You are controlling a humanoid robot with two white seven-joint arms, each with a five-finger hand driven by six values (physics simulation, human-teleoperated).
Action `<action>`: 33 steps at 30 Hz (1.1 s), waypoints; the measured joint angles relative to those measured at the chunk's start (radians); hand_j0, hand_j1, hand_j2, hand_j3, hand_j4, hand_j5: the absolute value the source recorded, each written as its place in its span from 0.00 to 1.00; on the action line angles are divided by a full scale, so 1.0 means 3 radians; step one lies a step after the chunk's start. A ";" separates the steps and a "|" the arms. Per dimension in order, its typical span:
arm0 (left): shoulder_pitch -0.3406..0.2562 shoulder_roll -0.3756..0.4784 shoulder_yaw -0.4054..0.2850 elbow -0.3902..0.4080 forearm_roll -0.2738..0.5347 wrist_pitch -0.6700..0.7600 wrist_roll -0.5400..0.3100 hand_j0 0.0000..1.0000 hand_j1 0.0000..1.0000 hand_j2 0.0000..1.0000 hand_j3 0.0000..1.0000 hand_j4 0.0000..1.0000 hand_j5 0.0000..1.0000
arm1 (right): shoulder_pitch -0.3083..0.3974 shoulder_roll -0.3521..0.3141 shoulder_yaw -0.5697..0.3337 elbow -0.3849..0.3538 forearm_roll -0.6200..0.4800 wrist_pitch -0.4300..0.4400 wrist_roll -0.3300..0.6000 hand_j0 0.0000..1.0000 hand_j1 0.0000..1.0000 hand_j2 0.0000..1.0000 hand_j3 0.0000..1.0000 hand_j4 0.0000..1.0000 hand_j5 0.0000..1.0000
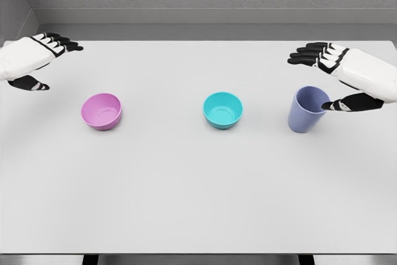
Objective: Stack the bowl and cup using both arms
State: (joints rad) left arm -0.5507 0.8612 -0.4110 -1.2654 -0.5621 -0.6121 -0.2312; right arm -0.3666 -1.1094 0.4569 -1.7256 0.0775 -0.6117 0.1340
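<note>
Cup [307,110] stands right of your teal bowl [223,110] — right hand [347,76] beside it, left hand [31,57] far left, both with fingers spread, empty.

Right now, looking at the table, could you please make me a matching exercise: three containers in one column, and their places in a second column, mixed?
Column one:
1. pink bowl
2. teal bowl
3. blue cup

Column two:
A. in the middle of the row
B. nearest the right hand, its thumb at the rim
C. farthest left, nearest the left hand

Pairs: 1-C, 2-A, 3-B
</note>
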 measured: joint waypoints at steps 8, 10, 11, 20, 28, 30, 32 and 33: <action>-0.0005 0.0008 -0.0022 -0.0007 -0.0009 0.0000 -0.0121 1.00 1.00 1.00 1.00 1.00 1.00 | -0.0041 0.0001 -0.0013 -0.0008 -0.0003 0.0000 0.0000 1.00 1.00 1.00 1.00 1.00 1.00; -0.0051 0.0003 -0.0052 -0.0007 -0.0009 0.0000 -0.0223 1.00 1.00 1.00 1.00 1.00 1.00 | -0.0051 0.0001 -0.0014 -0.0009 -0.0002 0.0000 0.0000 1.00 1.00 1.00 1.00 1.00 1.00; -0.0113 0.0001 -0.0089 -0.0006 -0.0010 0.0000 -0.0268 1.00 1.00 1.00 1.00 1.00 1.00 | -0.0056 0.0001 -0.0015 -0.0011 -0.0001 0.0000 0.0000 1.00 1.00 1.00 1.00 1.00 1.00; -0.0271 -0.0113 -0.0383 0.0008 -0.0223 -0.0001 -0.0399 1.00 1.00 1.00 1.00 1.00 1.00 | -0.0051 0.0024 -0.0108 0.0000 -0.0005 0.0000 0.0000 1.00 1.00 1.00 1.00 1.00 1.00; -0.0424 -0.0269 -0.0657 0.0034 -0.0559 -0.0001 -0.0406 1.00 1.00 1.00 1.00 1.00 1.00 | -0.0046 0.0095 -0.0196 0.0009 -0.0014 0.0000 0.0000 1.00 1.00 1.00 1.00 1.00 1.00; -0.0435 -0.0277 -0.0713 0.0031 -0.0633 -0.0001 -0.0409 1.00 1.00 1.00 1.00 1.00 1.00 | -0.0041 0.0106 -0.0197 0.0011 -0.0014 0.0000 0.0000 1.00 1.00 1.00 1.00 1.00 1.00; -0.0430 -0.0283 -0.0746 0.0028 -0.0691 -0.0001 -0.0470 1.00 1.00 1.00 1.00 1.00 1.00 | -0.0036 0.0112 -0.0197 0.0011 -0.0015 0.0000 0.0000 1.00 1.00 1.00 1.00 1.00 1.00; -0.0430 -0.0284 -0.0756 0.0028 -0.0709 -0.0002 -0.0502 1.00 1.00 1.00 1.00 1.00 1.00 | -0.0036 0.0114 -0.0197 0.0011 -0.0015 0.0000 0.0000 1.00 1.00 1.00 1.00 1.00 1.00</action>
State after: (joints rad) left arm -0.6796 0.7761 -0.6378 -1.2572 -0.7748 -0.6125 -0.3818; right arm -0.3774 -1.0753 0.3978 -1.7224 0.0731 -0.6117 0.1341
